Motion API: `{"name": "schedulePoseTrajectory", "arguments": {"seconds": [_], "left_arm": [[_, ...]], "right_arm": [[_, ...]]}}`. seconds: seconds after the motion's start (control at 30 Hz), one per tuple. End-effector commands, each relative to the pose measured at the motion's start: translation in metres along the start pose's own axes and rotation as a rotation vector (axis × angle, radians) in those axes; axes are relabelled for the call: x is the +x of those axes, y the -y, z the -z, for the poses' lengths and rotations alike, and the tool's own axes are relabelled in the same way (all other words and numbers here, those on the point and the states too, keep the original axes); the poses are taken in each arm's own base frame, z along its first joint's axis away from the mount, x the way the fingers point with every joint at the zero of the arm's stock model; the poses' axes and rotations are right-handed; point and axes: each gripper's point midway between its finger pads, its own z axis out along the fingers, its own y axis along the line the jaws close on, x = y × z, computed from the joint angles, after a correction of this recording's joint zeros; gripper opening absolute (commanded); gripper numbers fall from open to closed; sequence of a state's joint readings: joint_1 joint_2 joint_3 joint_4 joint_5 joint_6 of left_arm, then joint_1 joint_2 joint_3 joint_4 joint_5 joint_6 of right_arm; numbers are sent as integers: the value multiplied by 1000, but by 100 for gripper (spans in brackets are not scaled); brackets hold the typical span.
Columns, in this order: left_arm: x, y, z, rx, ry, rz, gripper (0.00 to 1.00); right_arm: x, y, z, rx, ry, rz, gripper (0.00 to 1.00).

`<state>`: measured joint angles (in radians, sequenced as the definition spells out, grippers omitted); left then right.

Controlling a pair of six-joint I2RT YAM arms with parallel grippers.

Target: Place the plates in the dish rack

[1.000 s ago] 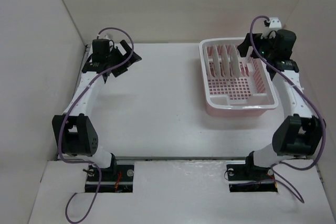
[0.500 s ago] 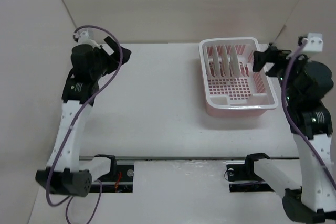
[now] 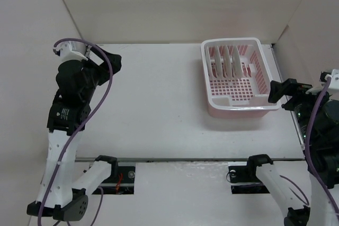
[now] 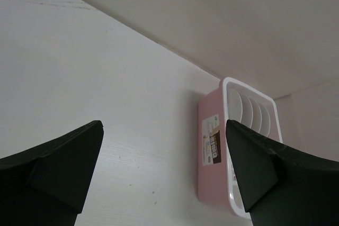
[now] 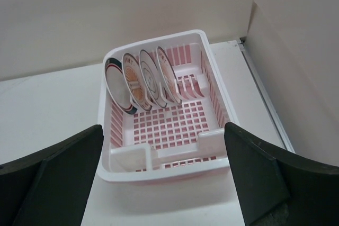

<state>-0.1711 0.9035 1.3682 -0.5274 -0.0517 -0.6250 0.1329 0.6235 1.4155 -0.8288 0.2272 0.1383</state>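
The pink dish rack (image 3: 241, 107) stands at the far right of the table. Several plates (image 3: 225, 60) stand upright in its divider slots. In the right wrist view the rack (image 5: 159, 175) lies straight ahead, with the teal-rimmed plate (image 5: 117, 86) at the left end of the row of plates. My right gripper (image 5: 162, 127) is open and empty, held above the table in front of the rack's near right corner (image 3: 283, 92). My left gripper (image 3: 108, 62) is open and empty at the far left, facing the rack's pink side (image 4: 212, 152) from across the table (image 4: 163, 125).
White walls close in the table at the back (image 3: 175, 3), left and right. A metal strip (image 5: 265, 93) runs along the table's right edge next to the rack. Both arm bases (image 3: 111, 175) sit at the near edge.
Both arms have drawn back toward the near side and risen. The right gripper left the rack's far right corner and now sits off its near right corner.
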Motion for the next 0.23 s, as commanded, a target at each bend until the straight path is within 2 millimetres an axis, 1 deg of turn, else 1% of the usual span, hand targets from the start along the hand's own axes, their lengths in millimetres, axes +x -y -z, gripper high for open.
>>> {"name": "schedulePoseTrajectory", "arguments": {"seconds": [0.0, 0.03, 0.07, 0.1, 0.13, 0.17, 0.2], "left_arm": [[-34, 16, 21, 21, 114, -15, 100], [-35, 14, 21, 14, 120, -15, 100], [-36, 14, 21, 14, 120, -15, 100], [-34, 13, 23, 15, 121, -15, 100], [-33, 13, 21, 15, 121, -15, 100], [-29, 9, 19, 6, 111, -17, 100], [-28, 11, 19, 15, 104, -17, 100]], "right_arm": [[-4, 9, 16, 33, 24, -13, 100], [-6, 10, 19, 32, 26, -14, 100], [-3, 10, 19, 34, 15, -11, 100], [-8, 13, 22, 47, 29, -14, 100], [-8, 15, 22, 61, 31, -14, 100], [-9, 16, 24, 61, 28, -14, 100], [-9, 16, 24, 62, 28, -14, 100]]}}
